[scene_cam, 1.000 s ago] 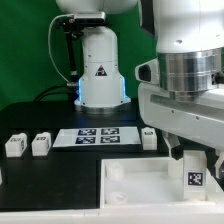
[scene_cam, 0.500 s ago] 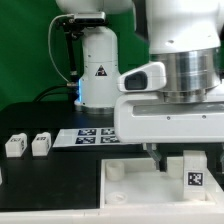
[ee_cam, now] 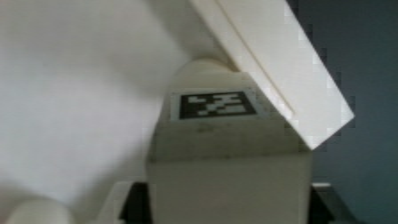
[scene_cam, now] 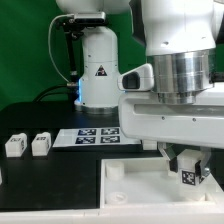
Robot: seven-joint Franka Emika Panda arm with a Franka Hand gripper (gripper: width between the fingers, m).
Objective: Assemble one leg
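My gripper [scene_cam: 186, 160] is shut on a leg [scene_cam: 188, 177], a small white block with a black-and-white tag. It holds the leg just over the right part of the large white panel [scene_cam: 130, 186]. In the wrist view the leg [ee_cam: 219, 120] fills the middle between my dark fingers [ee_cam: 130, 201], with its far end at a raised corner socket by the panel's edge [ee_cam: 267, 60]. I cannot tell whether the leg touches the panel. Two more legs [scene_cam: 14, 145] [scene_cam: 40, 145] stand on the dark table at the exterior view's left.
The marker board [scene_cam: 95, 137] lies flat in front of the white robot base [scene_cam: 98, 70]. A green backdrop is behind. My arm hides the table at the exterior view's right.
My gripper has moved toward the exterior view's left and shut on the leg, and the leg now sits tilted over the panel.
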